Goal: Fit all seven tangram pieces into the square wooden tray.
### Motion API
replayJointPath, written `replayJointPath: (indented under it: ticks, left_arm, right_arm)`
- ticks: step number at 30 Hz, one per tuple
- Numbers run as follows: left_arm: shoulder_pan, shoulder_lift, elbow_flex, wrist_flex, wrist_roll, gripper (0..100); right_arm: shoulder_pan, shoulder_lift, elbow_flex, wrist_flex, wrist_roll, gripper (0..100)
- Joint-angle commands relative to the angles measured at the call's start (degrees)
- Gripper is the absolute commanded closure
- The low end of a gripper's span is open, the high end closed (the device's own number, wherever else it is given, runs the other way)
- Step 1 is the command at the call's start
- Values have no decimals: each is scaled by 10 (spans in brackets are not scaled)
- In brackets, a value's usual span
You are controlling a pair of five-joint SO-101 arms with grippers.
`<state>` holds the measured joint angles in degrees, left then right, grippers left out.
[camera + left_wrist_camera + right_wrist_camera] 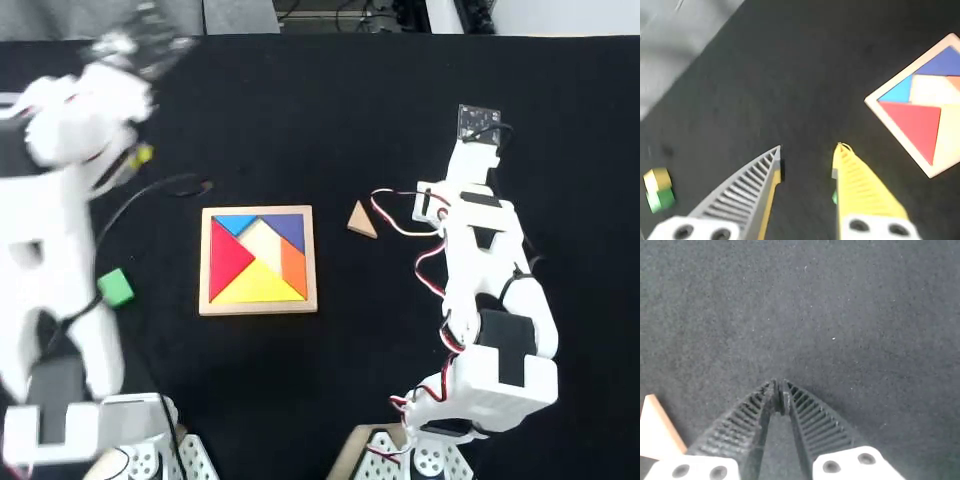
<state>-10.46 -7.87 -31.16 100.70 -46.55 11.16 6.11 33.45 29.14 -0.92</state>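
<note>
The square wooden tray (258, 301) lies mid-table, and the left wrist view shows much of the tray (875, 101). In it lie a blue, a purple, a red (228, 258), a yellow (262, 285) and an orange piece around a pale bare patch (264, 240). A tan triangle (361, 220) lies on the cloth to the tray's right; its corner (655, 430) sits beside my right gripper (779, 388), which is shut on nothing. A green piece (116, 287) rests left of the tray. My left gripper (809, 150) hangs open above the black cloth, away from the tray.
Black cloth covers the table. The left arm (70, 150) stands raised at the left edge, with a dark cable (150, 195) trailing from it. The right arm (485, 260) is folded at the right. A small yellow-green part (657, 190) lies off to the side.
</note>
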Motion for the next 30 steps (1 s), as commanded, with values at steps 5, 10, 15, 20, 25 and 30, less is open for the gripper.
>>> replayJointPath:
  ticks: [5,10,15,20,25,30]
  left_arm:
    - [-125,-291,476,-73,85,961]
    - [-231,-414,807,-316,157,912]
    - [-279,-468,980,-394,193,910]
    - [-301,-486,1090,-503,304,912]
    - [-334,-504,1109,-525,300,912]
    - [-301,-518,1123,-529,300,912]
  right_arm:
    - [-43,-42,-67,121,21,963]
    - [-139,-36,-124,253,70,893]
    - [-186,-37,-178,331,84,868]
    - [-215,-36,-215,359,85,751]
    - [-237,-6,-220,354,118,731]
    - [-235,65,-250,332,127,730]
